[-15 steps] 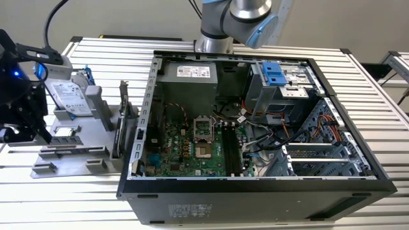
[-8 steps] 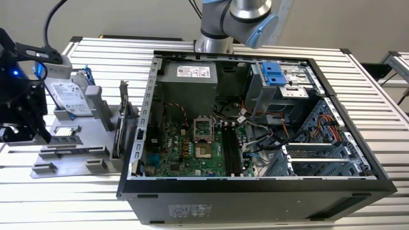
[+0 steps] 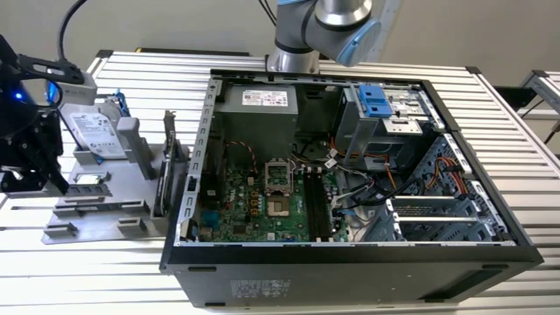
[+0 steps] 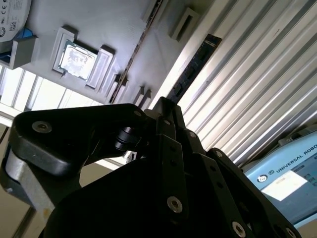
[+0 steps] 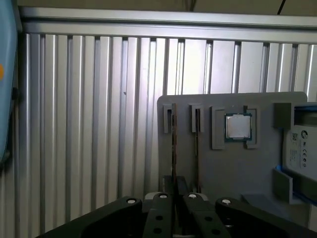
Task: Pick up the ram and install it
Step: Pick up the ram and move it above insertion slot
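The ram [image 4: 193, 69] is a dark narrow stick with black chips, held by one end in my fingertips, clear of the grey parts holder [image 4: 124, 29]. In the first wrist view its thin edge [image 5: 173, 144] runs toward my fingertips. My gripper [image 5: 174, 186] hangs above the holder, shut on the ram. In the exterior view the gripper [image 3: 35, 184] is at the far left, well away from the open computer case [image 3: 350, 256]. The long dark memory slots [image 3: 317, 203] lie beside the processor socket on the green motherboard.
The holder [image 3: 96, 223] carries a hard drive [image 3: 92, 134], a processor chip [image 5: 238, 126] and a taller card on edge [image 5: 197, 148]. The case stands on a ribbed metal table [image 3: 516, 131]. The arm's base [image 3: 293, 59] rises behind the case.
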